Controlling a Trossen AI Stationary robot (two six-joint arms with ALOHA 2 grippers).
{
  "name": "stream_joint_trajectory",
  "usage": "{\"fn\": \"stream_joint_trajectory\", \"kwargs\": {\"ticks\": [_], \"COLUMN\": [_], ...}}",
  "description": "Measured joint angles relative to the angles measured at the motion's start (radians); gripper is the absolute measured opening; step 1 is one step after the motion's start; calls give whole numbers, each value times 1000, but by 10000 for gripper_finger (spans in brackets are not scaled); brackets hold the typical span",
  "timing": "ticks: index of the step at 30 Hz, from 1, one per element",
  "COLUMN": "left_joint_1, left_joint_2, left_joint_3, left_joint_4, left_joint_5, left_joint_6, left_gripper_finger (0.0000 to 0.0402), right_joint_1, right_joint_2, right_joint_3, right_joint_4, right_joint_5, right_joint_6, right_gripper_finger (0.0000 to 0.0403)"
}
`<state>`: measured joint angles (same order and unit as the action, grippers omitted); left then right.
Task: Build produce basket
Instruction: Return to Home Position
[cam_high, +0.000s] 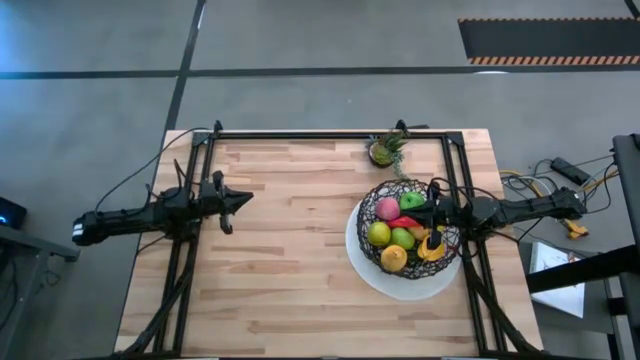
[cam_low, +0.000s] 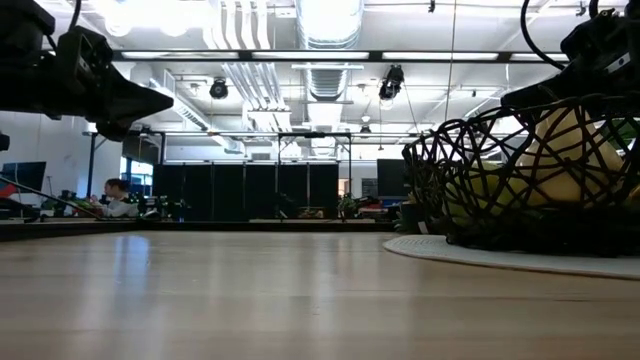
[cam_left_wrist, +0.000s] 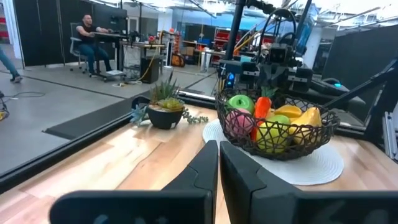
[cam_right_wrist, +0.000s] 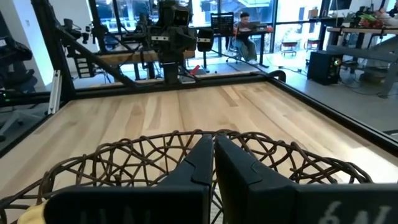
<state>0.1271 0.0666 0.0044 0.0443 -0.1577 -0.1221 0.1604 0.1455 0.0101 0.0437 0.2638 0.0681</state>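
The dark woven wire basket (cam_high: 437, 262) stands on a flat white plate (cam_high: 372, 272) at the table's right side. It holds the produce: a pink fruit (cam_high: 387, 209), green apples (cam_high: 379, 234), a red carrot-shaped piece (cam_high: 405, 222), an orange piece (cam_high: 394, 258) and yellow pieces (cam_high: 432, 245). The basket also shows in the left wrist view (cam_left_wrist: 277, 134) and the low view (cam_low: 470, 180). My right gripper (cam_high: 430, 209) is shut and empty just above the basket's middle, over the fruit. My left gripper (cam_high: 242, 199) is shut and empty above the table's left half, pointing toward the basket.
A small green potted plant (cam_high: 387, 150) stands near the table's far edge, just beyond the basket. A black frame (cam_high: 330, 133) runs along the table's edges. Bare wood (cam_high: 290, 270) lies between the two arms. People sit at desks in the room beyond (cam_left_wrist: 87, 37).
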Motion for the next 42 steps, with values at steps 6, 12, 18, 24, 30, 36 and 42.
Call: {"fn": "stream_joint_trajectory", "kwargs": {"ticks": [6, 12, 18, 24, 30, 36, 42], "left_joint_1": [0, 0, 0, 0, 0, 0, 0], "left_joint_2": [8, 8, 8, 7, 8, 7, 11], "left_joint_3": [0, 0, 0, 0, 0, 0, 0], "left_joint_4": [2, 4, 6, 7, 7, 7, 7], "left_joint_5": [0, 2, 2, 3, 3, 6, 6], "left_joint_6": [0, -1, -1, -1, -1, -1, -1], "left_gripper_finger": [0, 0, 0, 0, 0, 0, 0], "right_joint_1": [0, 0, 0, 0, -42, -118, -130], "right_joint_2": [1, 1, 1, 1, -72, -145, -145], "right_joint_3": [0, 0, 0, 0, 0, 0, 0], "right_joint_4": [0, 0, 0, -1, -2, 4, -11], "right_joint_5": [-1, -1, -1, -1, -32, -154, -218], "right_joint_6": [0, 0, 0, 0, -35, -36, -25], "right_gripper_finger": [9, 9, 9, 9, 9, 9, 9]}}
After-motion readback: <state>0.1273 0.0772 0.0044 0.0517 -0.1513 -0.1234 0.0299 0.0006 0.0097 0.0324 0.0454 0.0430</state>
